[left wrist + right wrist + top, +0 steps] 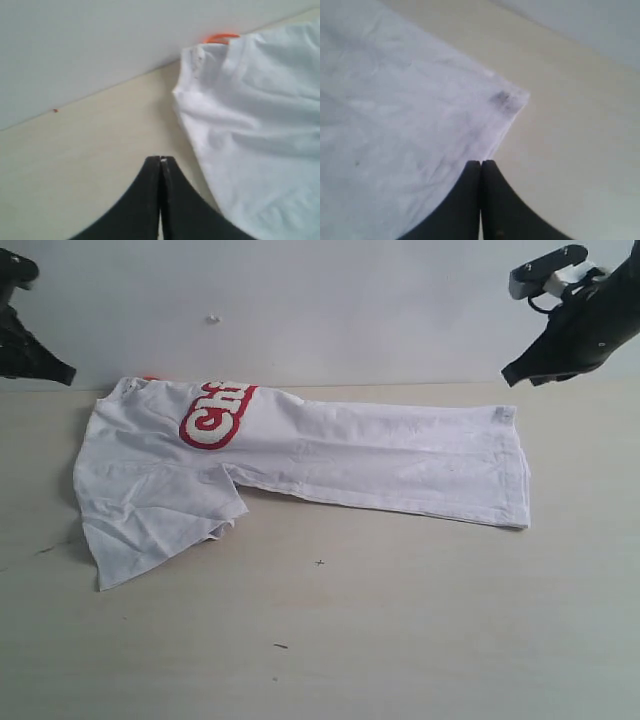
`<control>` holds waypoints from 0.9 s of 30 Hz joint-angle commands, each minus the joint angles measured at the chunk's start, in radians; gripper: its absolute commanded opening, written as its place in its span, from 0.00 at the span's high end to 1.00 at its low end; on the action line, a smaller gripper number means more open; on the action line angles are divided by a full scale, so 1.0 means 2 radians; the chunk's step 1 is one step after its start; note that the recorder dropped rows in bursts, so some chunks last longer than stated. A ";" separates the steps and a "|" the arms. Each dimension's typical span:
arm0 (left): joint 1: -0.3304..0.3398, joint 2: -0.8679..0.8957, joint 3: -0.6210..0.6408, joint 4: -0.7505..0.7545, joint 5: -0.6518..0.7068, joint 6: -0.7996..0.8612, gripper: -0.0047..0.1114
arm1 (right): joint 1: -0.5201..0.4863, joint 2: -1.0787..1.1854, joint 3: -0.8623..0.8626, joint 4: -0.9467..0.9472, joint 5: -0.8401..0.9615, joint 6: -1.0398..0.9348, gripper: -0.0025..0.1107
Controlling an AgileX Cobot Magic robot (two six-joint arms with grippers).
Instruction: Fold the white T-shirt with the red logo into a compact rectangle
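The white T-shirt [330, 455] lies flat on the table as a long band running left to right, with one sleeve [150, 520] spread toward the front left. Part of the red logo [213, 415] shows near its back left edge. An orange neck tag [221, 37] peeks out at the collar corner. My left gripper [68, 374] hovers shut and empty just off the shirt's [260, 115] back left corner. My right gripper [510, 375] hangs shut and empty above the back right corner of the shirt [395, 110]. In both wrist views the jaws [161, 159] [481, 162] meet with nothing between them.
The pale wooden table [400, 620] stretches in front of the shirt. A white wall [350, 310] rises right behind the shirt's back edge. A few small dark specks [280, 646] mark the tabletop.
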 commanded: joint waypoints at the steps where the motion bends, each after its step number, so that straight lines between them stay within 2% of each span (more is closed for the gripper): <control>1: -0.040 0.017 -0.003 -0.141 0.075 0.165 0.96 | 0.000 0.021 0.000 0.058 0.067 -0.048 0.98; 5: -0.052 0.039 -0.003 -0.356 0.158 0.400 0.96 | 0.000 0.037 0.000 0.073 0.072 -0.048 0.98; 7: -0.053 0.055 -0.003 -0.394 0.180 0.420 0.96 | 0.000 0.039 0.001 0.080 0.072 -0.055 0.98; 12: -0.053 0.096 0.010 -0.371 0.198 0.405 0.96 | 0.000 0.039 0.001 0.081 0.072 -0.073 0.98; 18: -0.053 0.105 0.041 -0.320 0.212 0.371 0.96 | 0.000 0.039 0.001 0.081 0.073 -0.077 0.98; 22: -0.053 0.101 0.061 -0.276 0.261 0.344 0.96 | 0.000 0.038 0.001 0.081 0.080 -0.077 0.98; 27: -0.053 0.083 0.096 -0.266 0.329 0.344 0.96 | 0.000 0.031 0.001 0.089 0.084 -0.077 0.98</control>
